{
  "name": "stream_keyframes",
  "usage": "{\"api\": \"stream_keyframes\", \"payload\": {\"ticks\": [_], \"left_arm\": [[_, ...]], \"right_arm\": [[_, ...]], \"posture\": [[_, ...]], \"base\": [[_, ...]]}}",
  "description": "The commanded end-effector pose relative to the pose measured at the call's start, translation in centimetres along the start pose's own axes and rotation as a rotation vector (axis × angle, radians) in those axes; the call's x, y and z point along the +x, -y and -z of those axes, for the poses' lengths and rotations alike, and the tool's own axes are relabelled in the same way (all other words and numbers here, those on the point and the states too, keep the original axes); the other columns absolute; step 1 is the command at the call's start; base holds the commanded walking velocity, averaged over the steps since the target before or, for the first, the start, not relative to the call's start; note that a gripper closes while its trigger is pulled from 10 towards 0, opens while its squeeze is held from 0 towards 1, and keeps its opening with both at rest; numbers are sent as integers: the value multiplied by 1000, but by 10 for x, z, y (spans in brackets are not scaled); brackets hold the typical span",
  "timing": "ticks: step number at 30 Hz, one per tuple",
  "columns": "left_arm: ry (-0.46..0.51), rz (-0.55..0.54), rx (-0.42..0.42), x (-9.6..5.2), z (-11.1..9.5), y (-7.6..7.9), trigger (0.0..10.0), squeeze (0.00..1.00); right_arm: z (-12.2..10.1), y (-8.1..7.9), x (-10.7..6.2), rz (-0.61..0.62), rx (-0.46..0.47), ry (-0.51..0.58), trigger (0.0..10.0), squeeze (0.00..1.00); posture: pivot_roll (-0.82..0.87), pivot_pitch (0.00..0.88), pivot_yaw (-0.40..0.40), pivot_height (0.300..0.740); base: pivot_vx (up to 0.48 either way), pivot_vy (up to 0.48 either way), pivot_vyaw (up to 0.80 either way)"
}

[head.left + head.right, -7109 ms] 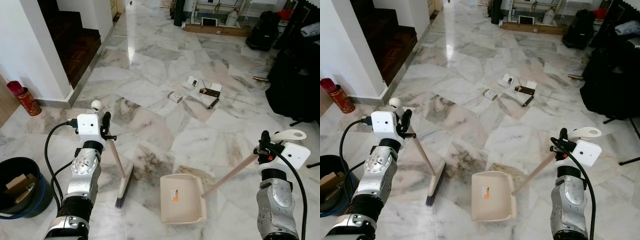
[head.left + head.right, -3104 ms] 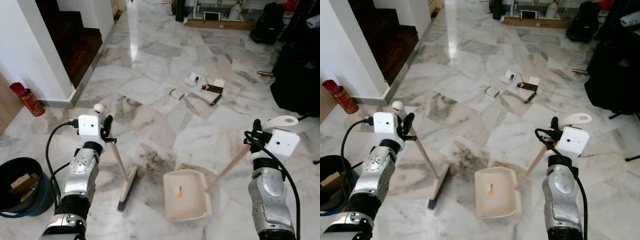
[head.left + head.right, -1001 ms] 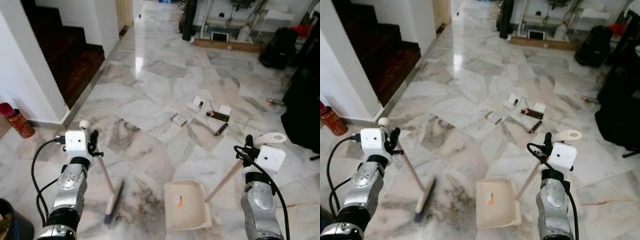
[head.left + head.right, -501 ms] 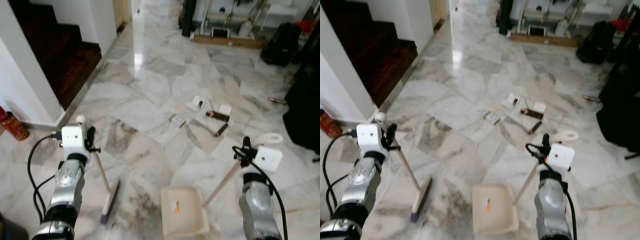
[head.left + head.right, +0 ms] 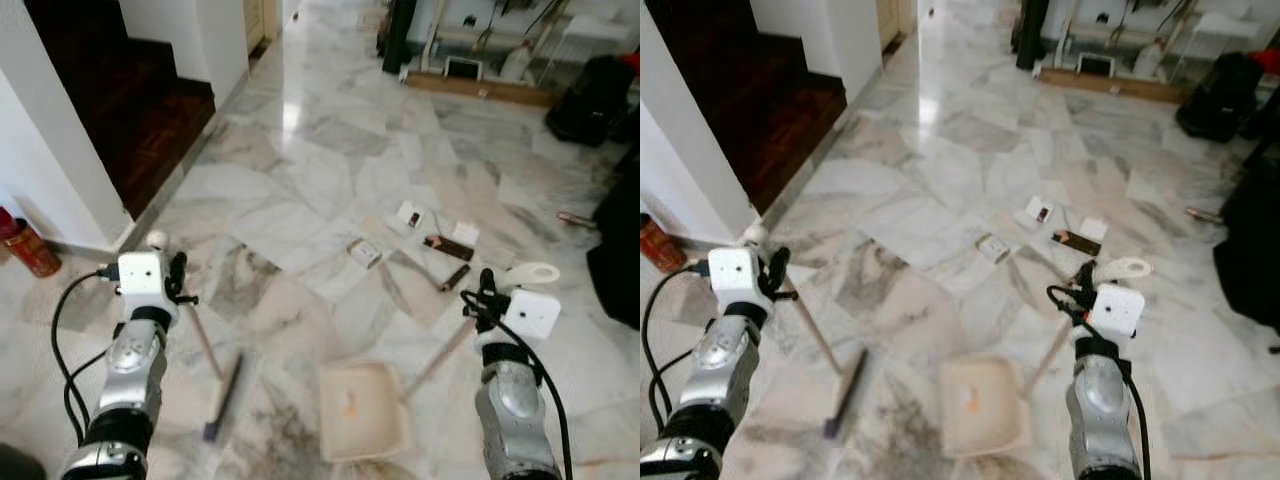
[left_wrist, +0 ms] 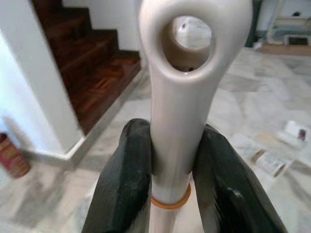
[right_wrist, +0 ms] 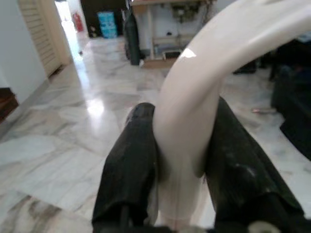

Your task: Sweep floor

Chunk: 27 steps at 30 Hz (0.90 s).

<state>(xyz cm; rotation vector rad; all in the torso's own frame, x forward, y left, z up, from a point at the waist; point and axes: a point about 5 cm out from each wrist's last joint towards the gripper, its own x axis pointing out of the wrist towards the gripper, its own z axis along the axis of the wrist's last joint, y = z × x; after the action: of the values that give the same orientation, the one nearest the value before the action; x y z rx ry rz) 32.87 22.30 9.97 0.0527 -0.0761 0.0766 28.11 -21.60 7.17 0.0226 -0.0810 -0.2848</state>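
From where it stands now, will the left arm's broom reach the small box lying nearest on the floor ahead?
Probably not yet. The left gripper is shut on the broom, whose head sits close in front of the robot, while the small box lies farther ahead and to the right. Open marble floor lies between, so walking forward should bring it within reach.

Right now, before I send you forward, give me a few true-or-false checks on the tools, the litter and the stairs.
1. The left gripper is shut on the broom handle. True.
2. The dustpan is held by the left arm. False: the right gripper is clamped on its handle.
3. The scattered litter lies on the marble floor ahead of the dustpan. True.
4. The litter is already inside the dustpan. False: it is still on the floor, apart from the pan.
5. The dark wooden stairs are on the robot's right. False: they are on its left.
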Motion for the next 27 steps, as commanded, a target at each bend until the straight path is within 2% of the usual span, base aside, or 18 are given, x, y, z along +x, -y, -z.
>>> {"api": "stream_keyframes", "payload": {"ticks": [1,27], "left_arm": [[57,1,0,5,-12,-2,10000,0],[56,2,1,5,-12,-2,10000,0]], "right_arm": [[-11,2,5,4,-9,54,10000,0],[-9,1,6,-3,-2,43,10000,0]], "posture": [[69,96,-31,740],[69,97,-33,740]], "base": [[345,0,0],[342,0,0]]}}
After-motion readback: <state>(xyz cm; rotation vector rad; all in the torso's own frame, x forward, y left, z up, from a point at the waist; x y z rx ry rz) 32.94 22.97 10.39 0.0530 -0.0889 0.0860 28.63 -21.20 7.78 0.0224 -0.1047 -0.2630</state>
